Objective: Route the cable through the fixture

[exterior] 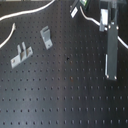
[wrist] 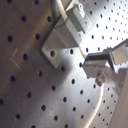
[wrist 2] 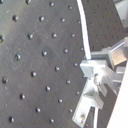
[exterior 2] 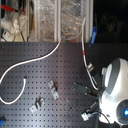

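Second wrist view: caught the cable (wrist 2: 86, 45) as a thin white line running across the dark board toward bright metal parts. Lost it right there in the blur.

Over to the first exterior view: picked out the gripper (exterior: 111, 74) on the first exterior view's right, long grey mounting plate sticking out sideways from the hand. Could not tell whether clenched on the cord or released; hidden in every view.

Spotted the red band (exterior 2: 82, 47) in the second exterior view, on the far stretch of cord above the arm, with a long slack loop lying off to the second exterior view's left.

Trouble ahead, by my reckoning:
- Limp, smooth cord; might well slip from a loose pinch or sag below a slot.
- Could snag on a bracket's sharp folded edge.
- Slack loop could drag and tug the end back out.

Noted two small fixtures, one upright bracket (exterior: 46, 36) and one low forked piece (exterior: 21, 54), both bent sheet metal, dull silver, well apart from the gripper. Matte black board, a regular grid of holes, lightly scuffed.
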Motion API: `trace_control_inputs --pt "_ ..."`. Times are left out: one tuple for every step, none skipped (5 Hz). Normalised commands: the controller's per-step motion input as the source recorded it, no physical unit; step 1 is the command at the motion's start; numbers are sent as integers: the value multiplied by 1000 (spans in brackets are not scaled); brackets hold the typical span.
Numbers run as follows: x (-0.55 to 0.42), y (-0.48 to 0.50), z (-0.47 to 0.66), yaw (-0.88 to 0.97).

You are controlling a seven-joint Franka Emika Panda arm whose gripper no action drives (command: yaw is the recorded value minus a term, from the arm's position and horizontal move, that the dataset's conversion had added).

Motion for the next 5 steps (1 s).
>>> trace_control_inputs --pt "1 2 83 0" --pt "109 -283 129 -134" --pt "-3 -34 12 0" --pt "-45 -286 81 0" --pt "-257 -222 74 0"
